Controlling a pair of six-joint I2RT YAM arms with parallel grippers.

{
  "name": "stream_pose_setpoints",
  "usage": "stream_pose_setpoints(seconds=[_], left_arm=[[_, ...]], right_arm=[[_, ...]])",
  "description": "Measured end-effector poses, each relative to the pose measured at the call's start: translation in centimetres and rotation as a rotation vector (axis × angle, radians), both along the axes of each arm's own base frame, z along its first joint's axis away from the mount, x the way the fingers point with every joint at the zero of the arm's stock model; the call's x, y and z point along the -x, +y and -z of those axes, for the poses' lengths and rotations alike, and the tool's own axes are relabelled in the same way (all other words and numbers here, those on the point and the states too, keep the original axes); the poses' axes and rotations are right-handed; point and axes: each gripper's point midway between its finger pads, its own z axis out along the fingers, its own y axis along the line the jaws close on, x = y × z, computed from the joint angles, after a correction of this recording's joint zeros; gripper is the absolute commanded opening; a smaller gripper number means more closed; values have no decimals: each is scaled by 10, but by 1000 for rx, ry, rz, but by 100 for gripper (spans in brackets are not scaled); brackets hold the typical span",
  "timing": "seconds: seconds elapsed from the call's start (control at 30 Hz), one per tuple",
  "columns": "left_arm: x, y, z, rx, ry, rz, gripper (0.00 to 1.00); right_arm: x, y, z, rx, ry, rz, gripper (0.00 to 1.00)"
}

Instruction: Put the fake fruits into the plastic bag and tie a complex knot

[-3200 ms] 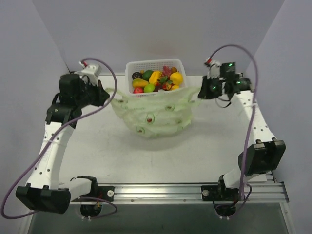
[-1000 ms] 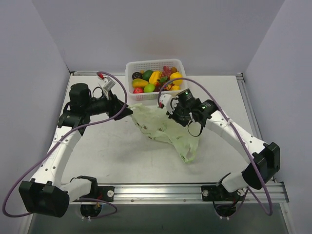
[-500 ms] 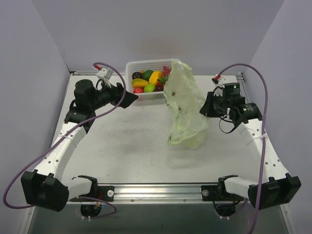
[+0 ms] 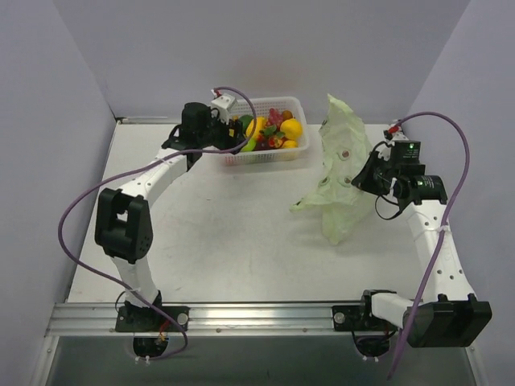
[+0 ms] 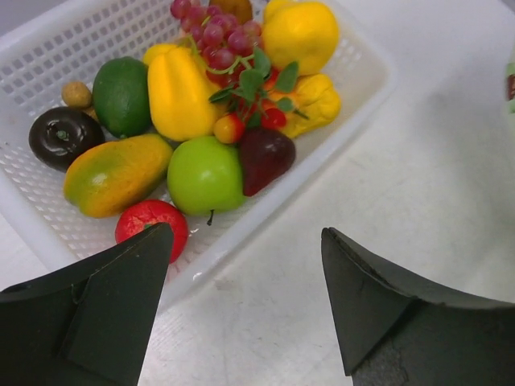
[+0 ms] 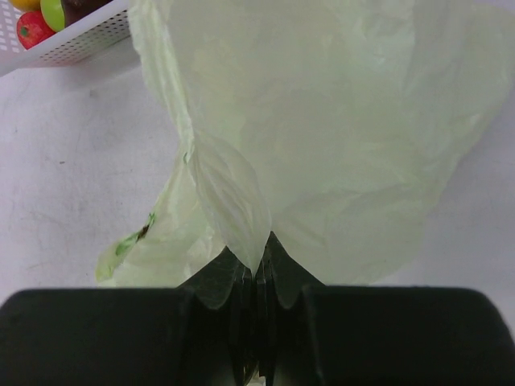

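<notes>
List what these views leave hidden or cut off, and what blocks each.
1. Right wrist view: the bag, pinched in the right gripper, fills the frame; its inside is unseen.
2. Right wrist view: the top-left edge cuts off most of the basket.
3. Top view: the left arm covers the basket's left end.
4. Left wrist view: a finger of the left gripper hides part of the red fruit.

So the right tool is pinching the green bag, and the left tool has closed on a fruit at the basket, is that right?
Not quite. The left tool is wide open and holds nothing. It hangs at the near edge of the white basket, and the fruits all lie inside, as the left wrist view shows. The right tool is indeed pinching the green bag.
</notes>
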Motion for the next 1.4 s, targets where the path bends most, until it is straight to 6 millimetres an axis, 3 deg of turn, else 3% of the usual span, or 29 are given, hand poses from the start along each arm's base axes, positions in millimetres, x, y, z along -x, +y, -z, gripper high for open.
stream_pose_setpoints(seconds=[0.2,0.3,0.47,0.6,0.77,0.93,1.07,1.23,1.4], left_arm=[[-35,11,74,-152,86,-77,73],[-47,20,91,-225,111,-117,72],[-45,42,105,-307,143,-168,69],[-32,66,111,-346,165,-194,66],[0,91,118,-388,226,-196,63],[29,104,129,-443,305,-167,63],[40,107,122,-429,327,-138,77],[44,94,79,-278,277,-90,86],[39,46,23,-152,151,-26,91]], right_arm=[[-1,-3,2,0,3,-15,0],[-3,-2,5,-1,11,-30,0],[-5,3,9,-3,14,-79,0],[-8,9,16,6,27,-135,0],[-10,26,30,35,56,-236,0],[-7,44,35,70,59,-323,0],[-7,46,36,94,57,-334,0],[-8,44,36,102,53,-321,0],[-10,47,35,102,43,-325,0]])
